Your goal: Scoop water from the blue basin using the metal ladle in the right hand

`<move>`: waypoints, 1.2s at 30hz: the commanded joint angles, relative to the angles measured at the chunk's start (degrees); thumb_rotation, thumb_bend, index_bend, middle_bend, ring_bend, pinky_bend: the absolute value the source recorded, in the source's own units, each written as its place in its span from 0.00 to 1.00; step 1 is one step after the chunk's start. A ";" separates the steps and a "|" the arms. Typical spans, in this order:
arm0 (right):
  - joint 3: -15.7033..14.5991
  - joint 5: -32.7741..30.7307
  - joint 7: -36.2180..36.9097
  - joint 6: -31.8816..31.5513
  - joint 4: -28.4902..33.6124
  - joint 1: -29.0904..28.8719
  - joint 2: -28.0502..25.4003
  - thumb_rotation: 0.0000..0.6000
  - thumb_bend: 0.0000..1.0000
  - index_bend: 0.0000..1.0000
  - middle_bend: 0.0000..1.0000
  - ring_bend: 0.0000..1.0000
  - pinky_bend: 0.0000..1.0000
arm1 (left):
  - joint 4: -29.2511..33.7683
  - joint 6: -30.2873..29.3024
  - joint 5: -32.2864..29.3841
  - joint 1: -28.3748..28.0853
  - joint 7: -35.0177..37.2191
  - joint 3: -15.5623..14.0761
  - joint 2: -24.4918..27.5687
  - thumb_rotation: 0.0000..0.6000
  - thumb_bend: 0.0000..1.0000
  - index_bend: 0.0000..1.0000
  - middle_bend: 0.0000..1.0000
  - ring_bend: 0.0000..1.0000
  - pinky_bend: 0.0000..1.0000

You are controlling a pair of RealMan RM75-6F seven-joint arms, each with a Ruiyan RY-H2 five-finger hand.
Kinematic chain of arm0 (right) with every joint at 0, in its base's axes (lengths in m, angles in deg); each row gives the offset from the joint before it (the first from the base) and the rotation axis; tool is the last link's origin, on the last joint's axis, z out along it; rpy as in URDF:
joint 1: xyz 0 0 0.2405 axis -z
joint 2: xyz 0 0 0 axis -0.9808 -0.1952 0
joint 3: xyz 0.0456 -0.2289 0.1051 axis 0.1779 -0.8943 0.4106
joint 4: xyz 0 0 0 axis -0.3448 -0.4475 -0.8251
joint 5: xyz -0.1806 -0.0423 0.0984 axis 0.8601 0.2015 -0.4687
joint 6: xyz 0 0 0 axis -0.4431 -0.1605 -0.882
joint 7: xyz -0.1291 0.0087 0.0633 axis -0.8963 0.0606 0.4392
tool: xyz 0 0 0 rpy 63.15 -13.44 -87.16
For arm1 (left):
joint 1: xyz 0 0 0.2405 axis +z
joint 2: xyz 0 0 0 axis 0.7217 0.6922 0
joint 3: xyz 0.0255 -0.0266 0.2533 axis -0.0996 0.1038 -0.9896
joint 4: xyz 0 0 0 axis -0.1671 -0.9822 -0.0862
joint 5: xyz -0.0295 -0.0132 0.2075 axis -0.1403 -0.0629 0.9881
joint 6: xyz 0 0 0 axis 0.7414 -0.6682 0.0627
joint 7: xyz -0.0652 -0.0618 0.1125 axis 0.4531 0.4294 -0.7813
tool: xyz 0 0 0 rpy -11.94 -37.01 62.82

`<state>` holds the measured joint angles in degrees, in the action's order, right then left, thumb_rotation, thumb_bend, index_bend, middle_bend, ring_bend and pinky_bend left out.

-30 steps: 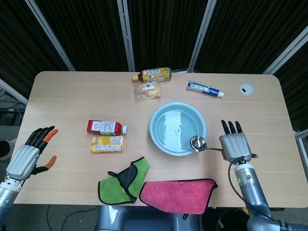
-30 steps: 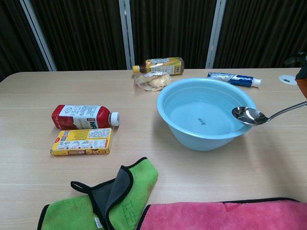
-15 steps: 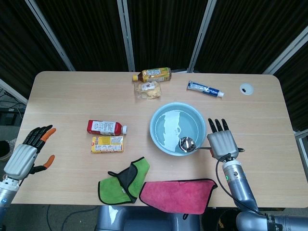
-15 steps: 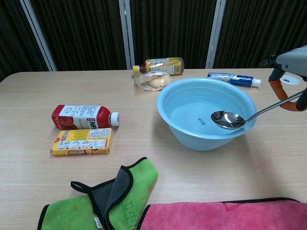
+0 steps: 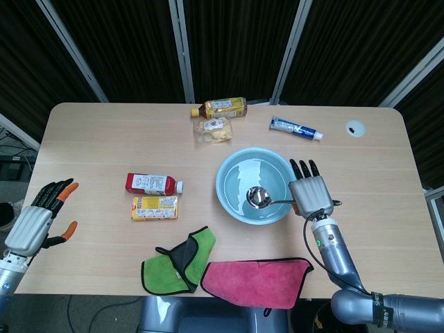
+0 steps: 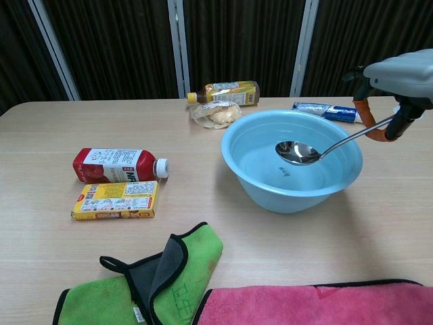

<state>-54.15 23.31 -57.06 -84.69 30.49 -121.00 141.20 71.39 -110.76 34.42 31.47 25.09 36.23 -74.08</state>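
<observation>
Since a second ago the right hand (image 5: 310,193) has come in from beside the basin (image 5: 227,186) to over its right rim, and the ladle (image 5: 258,197) bowl, then at the rim, now sits over the water near the middle. That hand grips the ladle's handle, palm down in the head view; in the chest view the handle slopes up to the right into the hand (image 6: 396,81), with the ladle (image 6: 295,152) bowl just above the water inside the basin (image 6: 257,186); whether it touches the surface I cannot tell

At the table's (image 5: 97,132) left edge the left hand (image 5: 38,219) hangs with fingers spread and nothing in it, much as before

Left of the basin lie a red bottle (image 5: 151,184) on its side and, just in front of it, a yellow box (image 5: 155,207). Behind the basin are a snack bag (image 5: 214,130) and a yellow bottle (image 5: 222,107) lying down, and to the right of those a toothpaste tube (image 5: 295,127). Near the front edge a green cloth (image 5: 178,261) and a pink cloth (image 5: 257,282) lie touching
</observation>
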 commanded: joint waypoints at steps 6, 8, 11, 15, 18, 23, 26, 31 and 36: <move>0.74 0.84 6.50 6.03 -10.32 -2.28 3.65 1.00 0.48 0.64 0.00 0.00 0.00 | 0.14 1.39 -1.43 -0.36 -1.27 0.46 -0.41 1.00 0.42 0.00 0.00 0.00 0.00; 0.70 1.36 8.27 7.36 -13.03 -2.56 4.71 1.00 0.48 0.64 0.00 0.00 0.00 | 0.16 1.88 -1.83 -0.49 -1.56 0.54 -0.47 1.00 0.42 0.00 0.00 0.00 0.00; 0.31 2.29 10.06 8.98 -16.56 -2.97 6.09 1.00 0.49 0.64 0.00 0.00 0.00 | 0.08 2.65 -2.52 -0.71 -1.88 0.74 -0.63 1.00 0.42 0.00 0.00 0.00 0.00; -0.63 3.67 11.37 9.73 -20.27 -3.09 7.81 1.00 0.48 0.64 0.00 0.00 0.00 | 0.16 3.30 -2.90 -0.94 -1.96 0.84 -0.67 1.00 0.42 0.00 0.00 0.00 0.00; -1.60 4.80 12.39 9.41 -22.04 -2.51 9.11 1.00 0.48 0.64 0.00 0.00 0.00 | 0.19 3.52 -2.86 -1.06 -1.66 0.83 -0.65 1.00 0.43 0.00 0.00 0.00 0.00; -2.47 6.07 15.14 10.12 -24.22 -1.62 10.94 1.00 0.48 0.64 0.00 0.00 0.00 | 0.28 3.45 -2.58 -1.06 -0.96 0.73 -0.37 1.00 0.43 0.00 0.00 0.00 0.00; -2.95 6.97 16.33 10.40 -25.44 -1.21 11.99 1.00 0.48 0.64 0.00 0.00 0.00 | 0.36 2.89 -2.15 -0.85 -0.52 0.60 -0.11 1.00 0.43 0.00 0.00 0.00 0.00; -3.26 7.95 17.57 10.49 -26.94 -0.71 13.44 1.00 0.49 0.64 0.00 0.00 0.00 | 0.33 2.52 -1.81 -0.73 0.29 0.50 0.15 1.00 0.43 0.00 0.00 0.00 0.00; -3.16 8.68 18.19 9.89 -28.38 -0.35 15.19 1.00 0.49 0.64 0.00 0.00 0.00 | 0.11 2.47 -1.62 -0.77 1.13 0.47 0.33 1.00 0.44 0.00 0.00 0.00 0.00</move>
<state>-57.35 31.81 -39.08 -74.64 2.47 -121.47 156.03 71.55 -108.29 32.76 30.71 26.12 36.72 -73.78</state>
